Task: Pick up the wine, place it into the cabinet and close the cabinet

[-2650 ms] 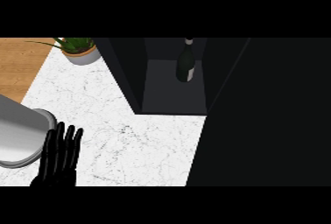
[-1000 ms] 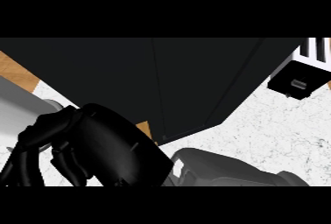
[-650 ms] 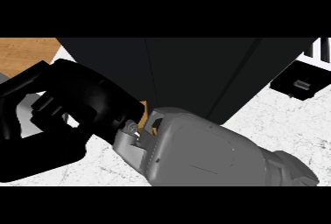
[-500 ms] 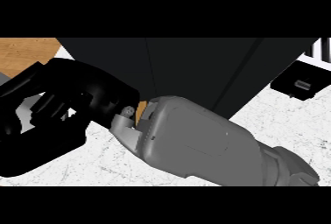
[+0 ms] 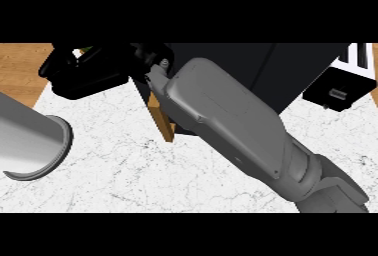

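my right forearm crosses the white marble counter from lower right to upper left. my right hand sits at the top left by the dark cabinet and the wooden edge of its door; can't tell if the fingers are curled or straight. wine not visible. grey metal pot at left edge, black appliance at upper right.
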